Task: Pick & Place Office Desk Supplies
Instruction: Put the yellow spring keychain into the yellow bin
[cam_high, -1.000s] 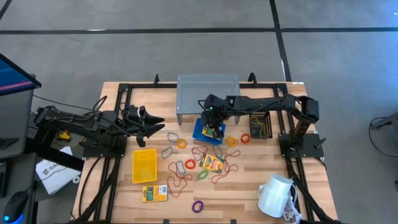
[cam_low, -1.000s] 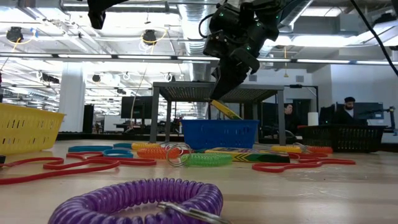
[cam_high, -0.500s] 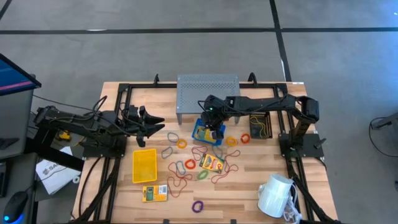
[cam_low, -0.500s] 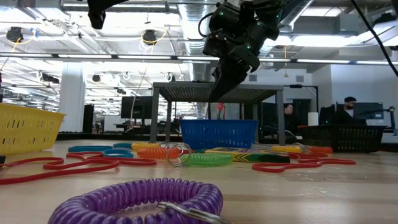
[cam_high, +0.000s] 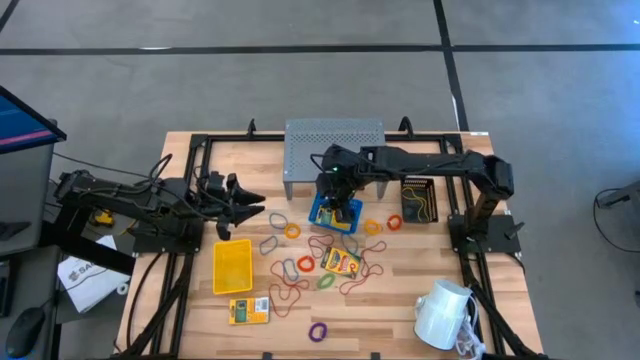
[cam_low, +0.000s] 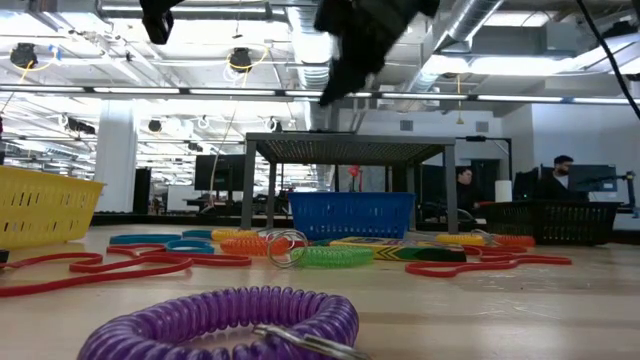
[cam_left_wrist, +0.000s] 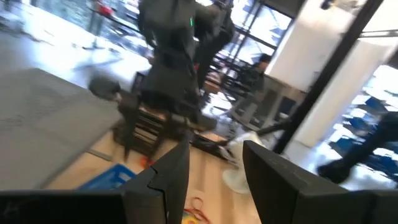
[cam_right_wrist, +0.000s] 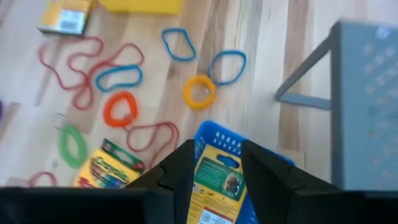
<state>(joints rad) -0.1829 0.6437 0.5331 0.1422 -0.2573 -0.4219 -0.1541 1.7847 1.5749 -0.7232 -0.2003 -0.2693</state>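
A yellow printed packet lies in the blue bin, which sits just in front of the grey perforated riser. The right wrist view shows the packet's green label; the low view shows just the bin's blue wall, hiding its contents. The right pincer hangs above the bin with its fingers parted and holding nothing, the packet showing between them. The left pincer waits off the bin's left side, fingers apart and empty. Beyond the bin, loops are scattered over the counter: a yellow coil, an orange one, a green one. A second packet lies among them. The yellow bin stands farther left, with bare wood around it.
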